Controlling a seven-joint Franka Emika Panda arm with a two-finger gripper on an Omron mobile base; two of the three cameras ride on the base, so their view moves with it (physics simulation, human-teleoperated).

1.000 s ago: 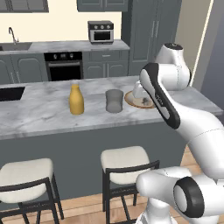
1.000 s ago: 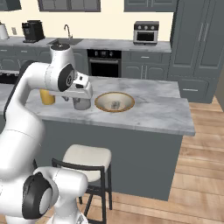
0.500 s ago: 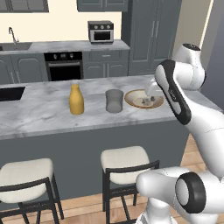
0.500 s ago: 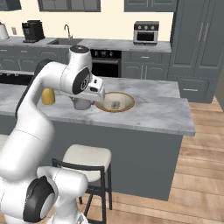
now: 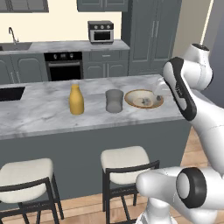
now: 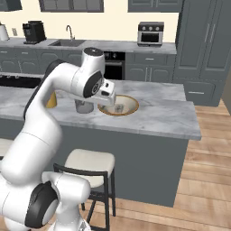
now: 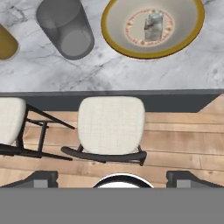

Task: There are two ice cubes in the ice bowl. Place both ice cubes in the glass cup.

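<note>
One ice cube (image 7: 154, 25) lies in the bowl (image 7: 113, 38) at upper right, beside one cup (image 7: 65, 29) and one bottle (image 5: 76, 99). The gripper (image 7: 112, 177), jaws spread, has swung from cup to bowl.

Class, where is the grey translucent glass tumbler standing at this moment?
The grey translucent glass tumbler stands upright on the marble counter, between the yellow bottle on its left and the tan-rimmed ice bowl on its right in the left base view.
</note>
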